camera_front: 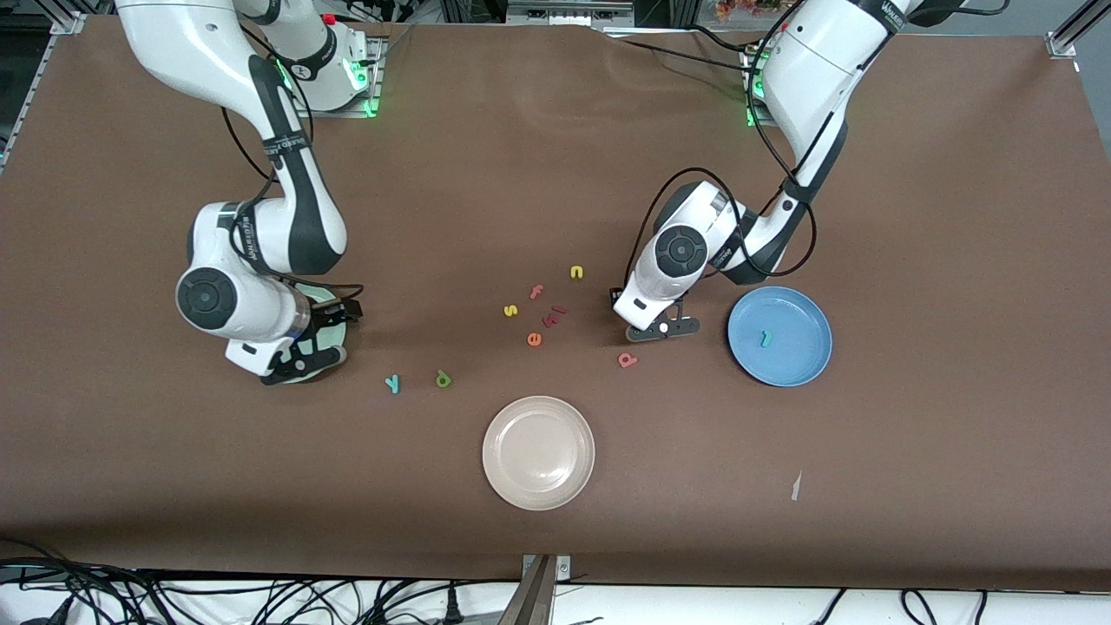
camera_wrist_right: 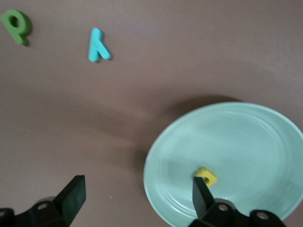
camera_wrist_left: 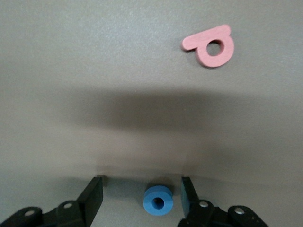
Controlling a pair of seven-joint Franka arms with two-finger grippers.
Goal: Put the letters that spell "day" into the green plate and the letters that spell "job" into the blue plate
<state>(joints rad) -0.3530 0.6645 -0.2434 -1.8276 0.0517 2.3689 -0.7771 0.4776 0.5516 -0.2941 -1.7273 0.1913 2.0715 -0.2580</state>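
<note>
Blue ring "o" (camera_wrist_left: 158, 200) sits between the left pincer's (camera_wrist_left: 142, 195) parted fingers; right pincer (camera_wrist_right: 137, 196) gapes over green plate (camera_wrist_right: 246, 137).

Brown matte table cover (camera_front: 555, 156), aluminium frame rails at corners, black cables (camera_front: 174, 599) along white lower edge, even light

Matt foam letters (camera_wrist_left: 210, 46); glossy green plate (camera_wrist_right: 246, 142) — smooth.

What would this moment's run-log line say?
left gripper: fingers straddling blue foam ring "o" | right gripper: open over pale green plate | yellow foam letter: in plate
</note>
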